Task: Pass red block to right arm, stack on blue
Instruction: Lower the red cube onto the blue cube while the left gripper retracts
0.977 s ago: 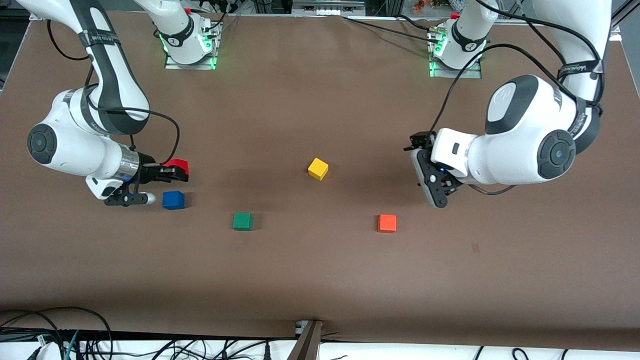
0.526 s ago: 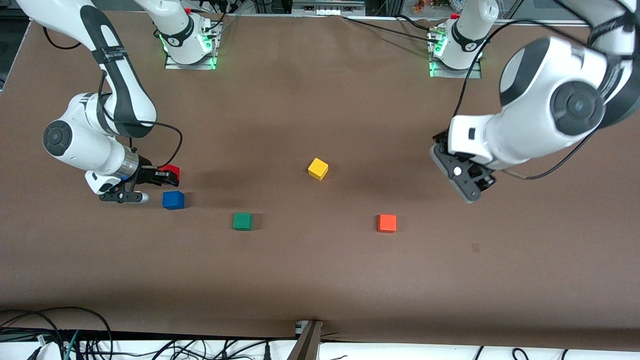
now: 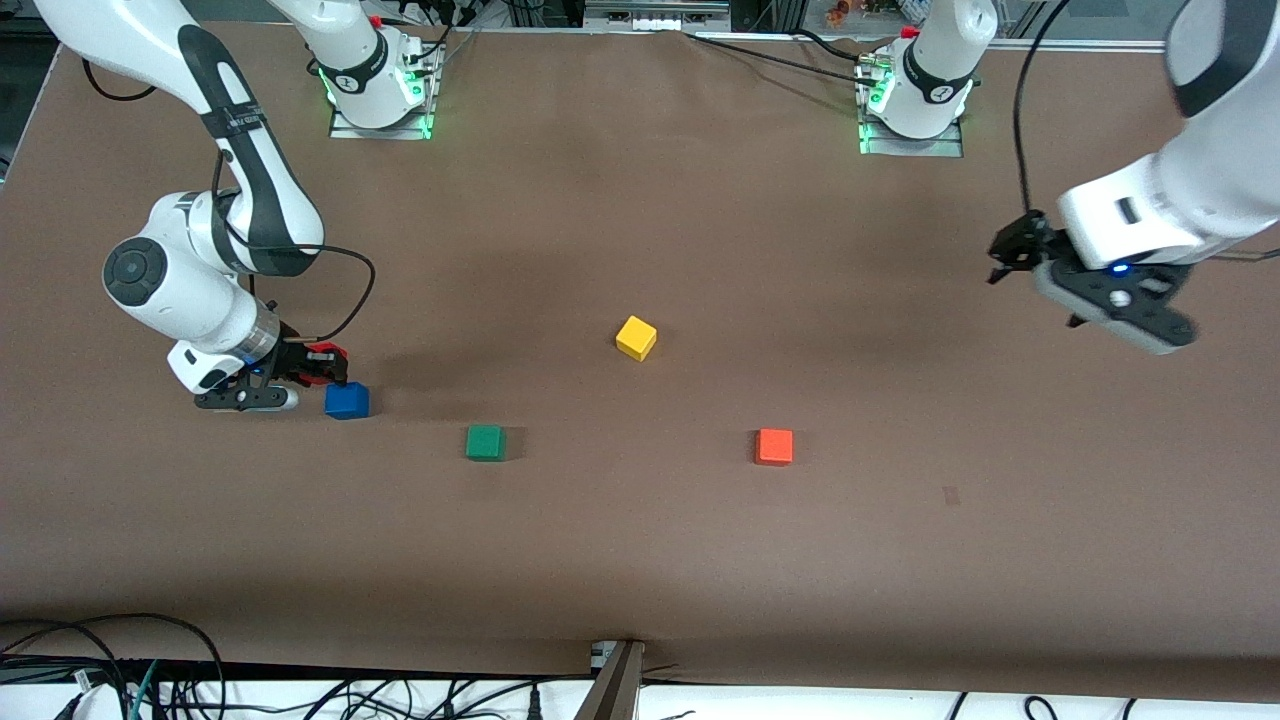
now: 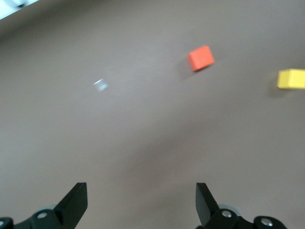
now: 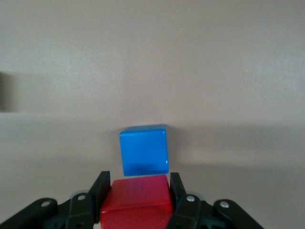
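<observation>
Red block (image 5: 137, 200) (right claw (image 5: 137, 191)) low.

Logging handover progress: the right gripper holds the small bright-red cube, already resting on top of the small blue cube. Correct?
Not quite. The right gripper does hold the small bright-red cube, but the right wrist view shows it in the air, higher than the small blue cube, not yet on top.

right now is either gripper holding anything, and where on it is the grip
The right gripper holds the red block, its fingers pressed on two opposite side faces, in the air, higher than the blue block. The left gripper is open and holds nothing.
</observation>
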### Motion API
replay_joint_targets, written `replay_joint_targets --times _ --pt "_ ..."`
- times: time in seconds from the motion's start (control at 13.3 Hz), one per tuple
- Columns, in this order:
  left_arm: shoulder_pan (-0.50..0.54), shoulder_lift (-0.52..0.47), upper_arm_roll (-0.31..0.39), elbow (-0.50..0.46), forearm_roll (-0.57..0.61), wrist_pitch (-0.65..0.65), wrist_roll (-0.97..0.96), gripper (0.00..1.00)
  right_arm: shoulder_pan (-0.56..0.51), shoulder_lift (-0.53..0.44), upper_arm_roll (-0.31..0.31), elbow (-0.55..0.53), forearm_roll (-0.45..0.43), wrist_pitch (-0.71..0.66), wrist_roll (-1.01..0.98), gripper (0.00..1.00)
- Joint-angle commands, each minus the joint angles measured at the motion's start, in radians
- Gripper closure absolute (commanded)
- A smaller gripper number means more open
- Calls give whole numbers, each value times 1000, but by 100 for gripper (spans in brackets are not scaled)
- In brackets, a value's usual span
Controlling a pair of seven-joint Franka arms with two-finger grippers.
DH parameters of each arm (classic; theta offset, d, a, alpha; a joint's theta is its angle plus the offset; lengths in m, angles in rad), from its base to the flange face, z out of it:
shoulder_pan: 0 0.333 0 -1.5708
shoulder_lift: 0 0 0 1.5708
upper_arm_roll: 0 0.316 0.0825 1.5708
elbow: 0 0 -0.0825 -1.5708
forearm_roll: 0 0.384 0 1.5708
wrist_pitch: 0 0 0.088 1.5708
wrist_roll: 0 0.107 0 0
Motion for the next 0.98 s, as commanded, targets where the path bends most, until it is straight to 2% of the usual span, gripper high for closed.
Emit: replay_joint_targets --times 0.0,0.38,0.53,0.68,0.9 --pt "42 -84 -7 -102 59 56 -116 0 6 38 -7 6 -35 69 9 100" --pt "118 -123 -32 -125 82 2 -164 0 9 79 -5 60 -36 75 32 100" --pt "166 -120 -93 -108 80 -32 -165 0 9 84 -5 69 -36 73 32 100" --pt "189 -92 -98 -74 70 -32 -165 0 11 99 -7 86 -38 73 32 100" --pt "197 -90 -93 -72 67 -30 -170 0 20 108 -7 98 -44 72 32 100"
